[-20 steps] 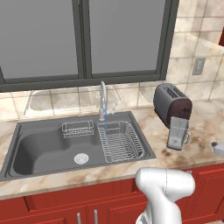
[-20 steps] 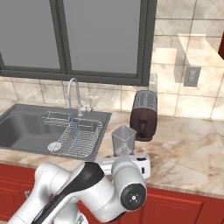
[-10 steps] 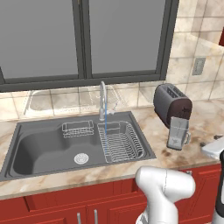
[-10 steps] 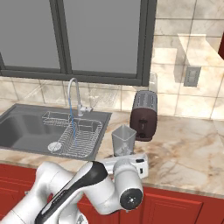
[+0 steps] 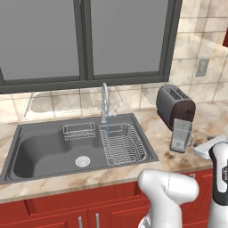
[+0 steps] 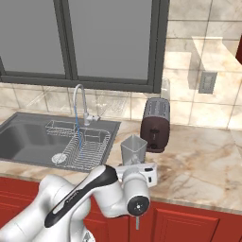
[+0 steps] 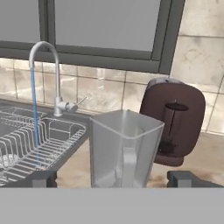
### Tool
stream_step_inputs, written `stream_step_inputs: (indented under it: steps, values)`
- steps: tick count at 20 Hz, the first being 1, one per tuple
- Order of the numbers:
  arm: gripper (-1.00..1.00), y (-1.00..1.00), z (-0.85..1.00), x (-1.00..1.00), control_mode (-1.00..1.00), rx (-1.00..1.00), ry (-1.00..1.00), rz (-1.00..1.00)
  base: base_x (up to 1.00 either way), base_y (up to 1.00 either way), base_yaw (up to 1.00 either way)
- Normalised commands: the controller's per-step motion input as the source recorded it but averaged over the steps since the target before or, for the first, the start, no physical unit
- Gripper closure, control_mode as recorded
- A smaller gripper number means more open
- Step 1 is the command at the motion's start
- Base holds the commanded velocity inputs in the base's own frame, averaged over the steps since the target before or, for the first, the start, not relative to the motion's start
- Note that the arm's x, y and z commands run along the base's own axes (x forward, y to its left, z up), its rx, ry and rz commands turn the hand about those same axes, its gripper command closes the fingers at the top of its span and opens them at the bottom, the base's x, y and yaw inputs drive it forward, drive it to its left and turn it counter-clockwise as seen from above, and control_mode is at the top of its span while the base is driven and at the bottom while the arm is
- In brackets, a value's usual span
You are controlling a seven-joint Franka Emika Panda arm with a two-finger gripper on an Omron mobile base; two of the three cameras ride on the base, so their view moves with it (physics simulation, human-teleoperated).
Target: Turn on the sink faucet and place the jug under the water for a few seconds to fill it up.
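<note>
While water (image 7: 34, 113) already runs from the faucet (image 7: 43, 74) into the sink (image 5: 40, 151) at left frame, the jug (image 7: 124, 148) stands unfilled mid-frame on the counter before the toaster (image 7: 175, 127), between my spread fingers (image 7: 41, 178), not yet gripped.

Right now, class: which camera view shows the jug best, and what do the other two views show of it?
The hand view: the jug stands close and central, its handle facing the camera, between the open fingertips. The left base view shows it small near the right edge, before the toaster. The right base view shows its upper part above the arm.
</note>
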Motion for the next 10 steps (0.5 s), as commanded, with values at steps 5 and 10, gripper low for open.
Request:
stream_step_inputs:
  steps: [5,10]
  values:
    - [-1.0,-0.05,-0.23,0.21,-1.0,0.0,0.0,0.03,0.0,0.0,0.0]
    - [-1.0,-0.19,-0.17,0.31,-1.0,0.0,0.0,0.06,0.0,0.0,0.0]
